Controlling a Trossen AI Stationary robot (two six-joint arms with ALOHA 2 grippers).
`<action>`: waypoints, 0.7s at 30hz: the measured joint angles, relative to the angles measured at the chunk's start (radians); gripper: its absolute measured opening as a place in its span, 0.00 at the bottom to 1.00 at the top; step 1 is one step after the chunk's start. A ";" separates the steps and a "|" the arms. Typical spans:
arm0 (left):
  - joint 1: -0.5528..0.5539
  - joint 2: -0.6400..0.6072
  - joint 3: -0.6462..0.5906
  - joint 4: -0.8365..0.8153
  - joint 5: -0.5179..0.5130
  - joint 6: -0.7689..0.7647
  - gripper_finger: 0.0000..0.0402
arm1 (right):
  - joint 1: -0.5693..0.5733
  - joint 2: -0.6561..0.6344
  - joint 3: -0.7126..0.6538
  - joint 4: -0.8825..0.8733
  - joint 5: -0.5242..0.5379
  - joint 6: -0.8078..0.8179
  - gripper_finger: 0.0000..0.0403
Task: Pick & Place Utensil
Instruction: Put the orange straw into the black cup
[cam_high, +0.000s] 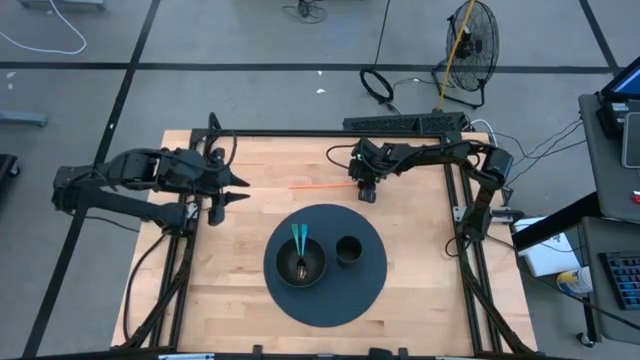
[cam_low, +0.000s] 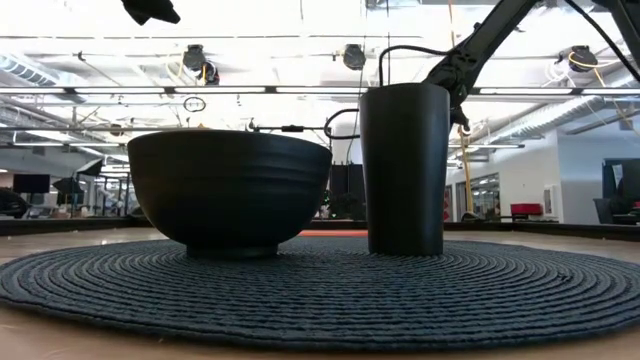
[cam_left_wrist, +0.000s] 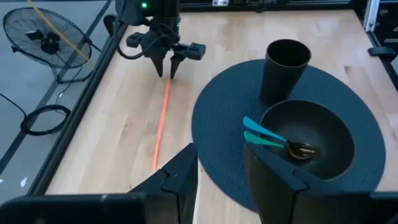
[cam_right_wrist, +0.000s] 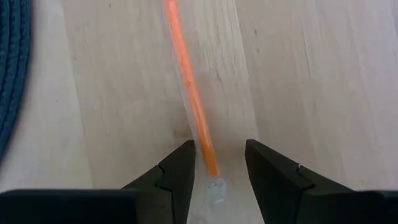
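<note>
One orange straw (cam_high: 320, 184), upper centre of bench (cam_high: 420, 300); two teal-handled utensils (cam_high: 299, 243) in bowl (cam_high: 299, 262). Right gripper (cam_high: 367, 192) open, straddling the straw's end; left gripper (cam_high: 238, 190) open, idle at left.

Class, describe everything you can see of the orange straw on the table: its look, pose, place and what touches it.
The orange straw is a thin, straight, bright orange stick, seemingly plastic, with what looks like a clear wrapper around it. It lies flat on the bare wooden table, behind the dark round placemat and clear of it. The right pincer is open and pointing down over one end, a finger on each side; whether the fingers touch it cannot be told. The left pincer waits open at the table's left side.
</note>
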 joint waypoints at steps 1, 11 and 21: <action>0.000 0.000 0.000 0.000 0.000 0.000 0.34 | 0.000 0.000 0.000 -0.013 0.002 0.001 0.33; 0.000 0.000 0.000 0.024 0.000 -0.003 0.34 | 0.000 -0.002 0.002 -0.150 0.002 0.062 0.02; 0.000 0.000 0.000 0.030 0.000 -0.011 0.34 | 0.005 -0.095 -0.008 -0.395 0.007 0.159 0.01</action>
